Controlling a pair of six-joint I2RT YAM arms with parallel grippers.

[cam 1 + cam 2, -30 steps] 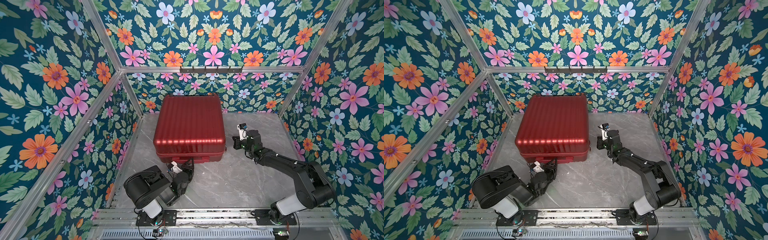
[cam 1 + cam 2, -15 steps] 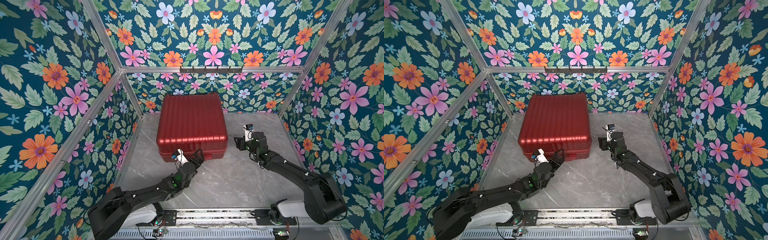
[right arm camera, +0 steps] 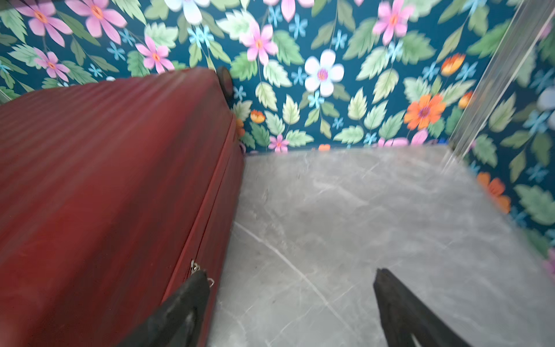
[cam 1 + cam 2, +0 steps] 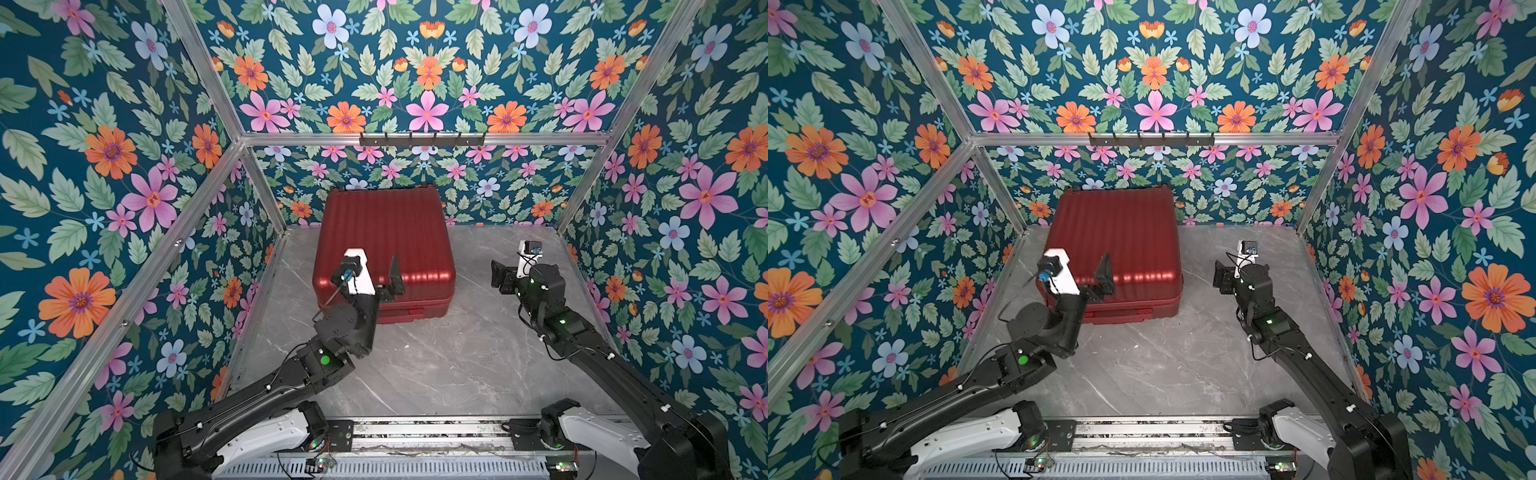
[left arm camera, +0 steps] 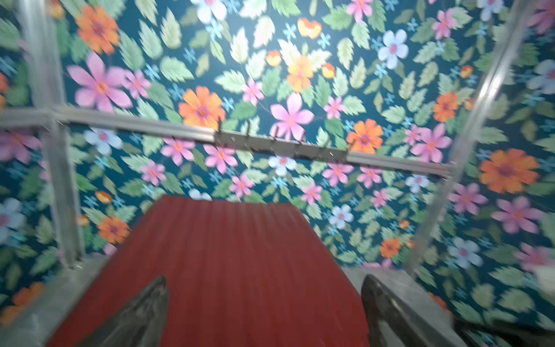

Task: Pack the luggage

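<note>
site: grey marbled tabletop (image 4: 415, 357), boxed in by floral walls (image 4: 424, 83) on an aluminium frame (image 4: 540, 138); black hook rack (image 4: 422, 139) on the rear crossbar.
luggage (image 4: 386, 224): dark-red hard-shell suitcase, shut, lying flat with the ribbed shell up.
luggage position: left of centre on the tabletop in both top views. Its far end is close against the rear wall and its near end faces the arm bases, with bare tabletop to its right.
left gripper (image 5: 264, 281): jaws spread wide, nothing between them. It is raised over the near end of the luggage and points toward the rear wall. In the left wrist view the red shell fills the gap between the dark fingers (image 5: 150, 303). Cannot tell whether a fingertip touches the shell.
right gripper (image 3: 289, 273): jaws wide apart, holding nothing. It is raised well above the tabletop, to the right of the luggage, near its front corner. In both top views a strip of tabletop shows between gripper and shell.
right fingers (image 3: 186, 303): in the right wrist view one finger overlaps the side seam, the other stands over bare tabletop. Contact with the seam cannot be told.
zip pull (image 3: 193, 267): small metal tab on the side seam, just beside the nearer fingertip.
wheel (image 3: 224, 78): dark, at the far right corner of the luggage, next to the rear wall.
view quality: both wrist views smeared; fine detail on the shell unreadable.
</note>
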